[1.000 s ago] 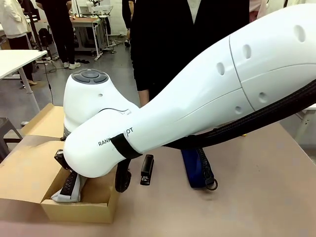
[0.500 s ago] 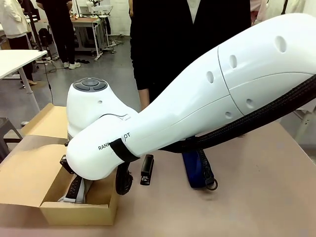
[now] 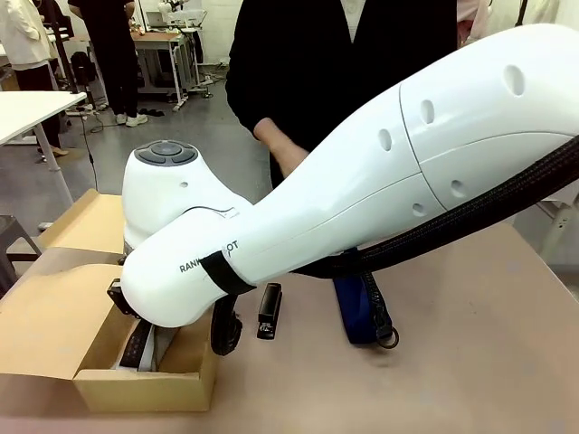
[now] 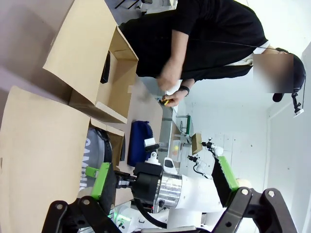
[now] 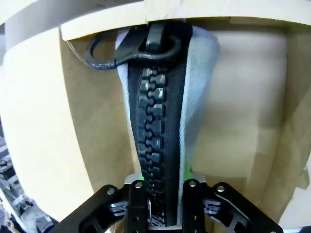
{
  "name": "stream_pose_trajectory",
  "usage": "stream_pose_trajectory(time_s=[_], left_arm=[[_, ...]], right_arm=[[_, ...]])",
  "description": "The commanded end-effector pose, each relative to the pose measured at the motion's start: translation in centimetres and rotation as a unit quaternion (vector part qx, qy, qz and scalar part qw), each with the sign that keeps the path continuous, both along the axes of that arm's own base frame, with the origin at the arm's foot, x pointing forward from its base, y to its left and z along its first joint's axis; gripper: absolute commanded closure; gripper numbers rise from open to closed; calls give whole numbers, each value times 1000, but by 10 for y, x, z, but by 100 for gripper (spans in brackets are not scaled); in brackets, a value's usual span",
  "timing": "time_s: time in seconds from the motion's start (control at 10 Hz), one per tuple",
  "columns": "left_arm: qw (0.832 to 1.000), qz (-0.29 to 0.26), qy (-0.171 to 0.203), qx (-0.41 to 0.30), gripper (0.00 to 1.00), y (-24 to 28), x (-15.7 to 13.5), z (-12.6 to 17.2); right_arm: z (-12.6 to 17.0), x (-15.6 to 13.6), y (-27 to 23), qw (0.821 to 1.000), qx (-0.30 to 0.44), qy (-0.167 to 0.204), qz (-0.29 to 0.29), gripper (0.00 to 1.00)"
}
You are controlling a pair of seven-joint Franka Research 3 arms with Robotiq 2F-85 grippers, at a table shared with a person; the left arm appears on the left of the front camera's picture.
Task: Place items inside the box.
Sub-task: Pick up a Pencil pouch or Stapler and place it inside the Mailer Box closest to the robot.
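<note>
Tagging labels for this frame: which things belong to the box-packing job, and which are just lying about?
Job: cardboard box; grey pouch standing in it, between the right hand's fingers; black stapler and navy pouch on the table.
Lying about: white desk at far left; workbench behind.

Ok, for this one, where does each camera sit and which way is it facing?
Front view: on the robot's side of the table, facing the person across it; the right arm crosses leftward into the box.
Left wrist view: above the box flap, looking toward the person; its open left gripper frames the right arm's wrist.
Right wrist view: down inside a box compartment, right gripper astride the grey pouch.
Front and left wrist views share the navy pouch, the box and the person.
</note>
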State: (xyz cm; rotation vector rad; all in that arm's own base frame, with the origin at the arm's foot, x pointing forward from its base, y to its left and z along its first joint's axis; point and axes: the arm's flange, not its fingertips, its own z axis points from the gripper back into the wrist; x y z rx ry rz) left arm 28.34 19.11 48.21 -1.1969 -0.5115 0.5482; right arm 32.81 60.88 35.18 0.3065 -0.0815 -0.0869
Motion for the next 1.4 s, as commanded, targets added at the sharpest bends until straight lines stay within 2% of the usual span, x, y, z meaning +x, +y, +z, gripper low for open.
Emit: stream_pose_trajectory(time_s=[0.0,0.1,0.2,0.3,0.8,0.9,1.0,1.1,1.2,1.3], left_arm=[[1000,-4,-9,1,0,-1,-2,-1],[1000,-4,-9,1,0,-1,-2,-1],[1000,-4,-9,1,0,-1,-2,-1],[1000,-4,-9,1,0,-1,-2,-1],[1000,-4,-9,1,0,-1,-2,-1],[1000,-4,-9,1,0,-1,-2,-1],[1000,-4,-9,1,0,-1,-2,-1],[1000,-4,-9,1,0,-1,-2,-1],[1000,-4,-9,1,0,-1,-2,-1],[1000,-4,-9,1,0,-1,-2,-1]], right_arm=[[3,-2,2,1000,12,-8,-22,0],[5,-1,2,1000,19,-8,-21,0],[8,1,1,999,31,-7,-18,11],[11,2,0,999,41,-5,-16,1],[34,1,-12,998,60,-11,-4,0],[48,-5,-18,996,77,-6,37,0],[65,-12,-29,992,98,15,84,0],[83,-21,-44,978,134,54,148,0],[100,-29,-69,973,129,70,178,0],[115,-36,-97,970,106,60,209,0]])
